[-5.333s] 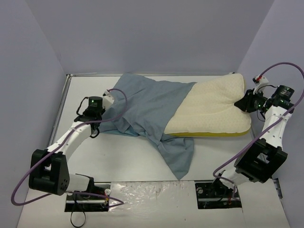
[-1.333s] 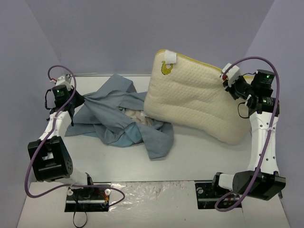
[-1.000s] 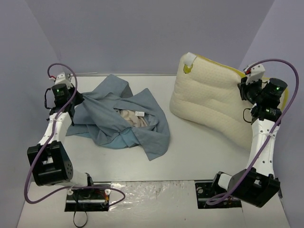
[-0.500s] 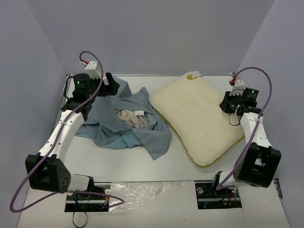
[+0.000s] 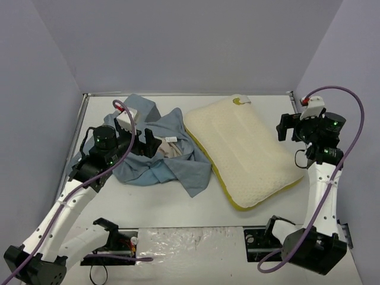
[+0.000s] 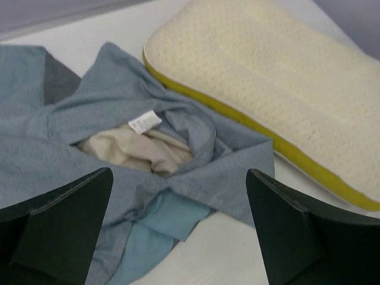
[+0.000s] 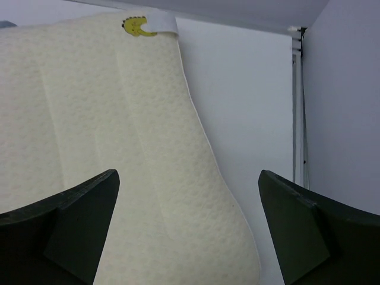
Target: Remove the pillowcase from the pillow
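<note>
Honestly, this looks pretty much done to me. The pillow (image 5: 249, 154) lies flat and bare on the table (image 5: 178, 208), with no cloth on it anywhere I can see. The pillowcase (image 5: 160, 160) is a crumpled heap just off the pillow's left edge. Its nearest fold sits right by the pillow's yellow band, maybe touching, hard to say.

The left gripper (image 5: 144, 145) hangs over the heap, left of the pillow, jaws spread wide with nothing between them. The right gripper (image 5: 284, 127) is off the pillow's right side, also spread wide and empty. Its wrist view looks down at the pillow's far corner, where the little tag (image 7: 148, 25) is.

On handling, my guess:
- The case is light and totally limp. It'll drape and bunch, and grabbing the middle of the heap probably catches several layers at once. I'd pinch a raised fold or an outer edge. The ridge near the white label (image 6: 145, 122) stands up nicely.
- The pillow is bulky but light, soft and springy, with a dimpled face that gives nothing to pinch. I'd take it by a corner or the edge band, and expect it to sag if lifted from one end.
</note>
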Action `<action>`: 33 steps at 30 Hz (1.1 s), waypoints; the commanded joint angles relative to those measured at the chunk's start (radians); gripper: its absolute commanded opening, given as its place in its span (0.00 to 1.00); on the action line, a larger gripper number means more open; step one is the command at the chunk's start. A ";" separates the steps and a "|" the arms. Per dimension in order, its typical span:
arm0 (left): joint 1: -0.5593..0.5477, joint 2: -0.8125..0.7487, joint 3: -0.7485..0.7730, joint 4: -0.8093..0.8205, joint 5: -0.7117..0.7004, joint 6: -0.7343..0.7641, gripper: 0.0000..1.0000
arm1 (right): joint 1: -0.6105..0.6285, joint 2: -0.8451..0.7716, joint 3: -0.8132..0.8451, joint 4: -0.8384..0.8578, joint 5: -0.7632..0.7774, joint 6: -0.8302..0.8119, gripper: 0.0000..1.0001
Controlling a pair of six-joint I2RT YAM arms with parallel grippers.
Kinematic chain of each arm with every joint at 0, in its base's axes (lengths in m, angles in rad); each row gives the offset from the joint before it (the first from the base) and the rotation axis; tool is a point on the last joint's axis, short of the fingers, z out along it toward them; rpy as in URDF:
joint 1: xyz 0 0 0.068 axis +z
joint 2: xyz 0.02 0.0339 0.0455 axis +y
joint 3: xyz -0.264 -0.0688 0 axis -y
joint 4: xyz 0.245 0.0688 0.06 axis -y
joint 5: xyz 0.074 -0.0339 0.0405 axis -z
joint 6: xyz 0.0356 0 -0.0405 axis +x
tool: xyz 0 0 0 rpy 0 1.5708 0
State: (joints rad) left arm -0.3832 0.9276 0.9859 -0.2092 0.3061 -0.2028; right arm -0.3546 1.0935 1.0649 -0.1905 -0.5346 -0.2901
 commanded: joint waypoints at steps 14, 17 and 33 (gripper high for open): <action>-0.080 -0.355 -0.208 -0.093 -0.166 0.100 0.94 | -0.014 -0.276 -0.169 -0.072 -0.018 0.115 1.00; -0.080 -0.343 -0.208 -0.098 -0.174 0.103 0.94 | -0.014 -0.268 -0.161 -0.043 0.065 0.161 1.00; -0.092 -0.312 -0.210 -0.121 -0.229 0.114 0.94 | -0.015 -0.296 -0.174 -0.029 0.131 0.094 1.00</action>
State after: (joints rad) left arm -0.4706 0.6151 0.7650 -0.3267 0.0975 -0.1066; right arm -0.3660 0.8001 0.8993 -0.2543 -0.4248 -0.1837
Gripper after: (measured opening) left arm 0.944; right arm 0.999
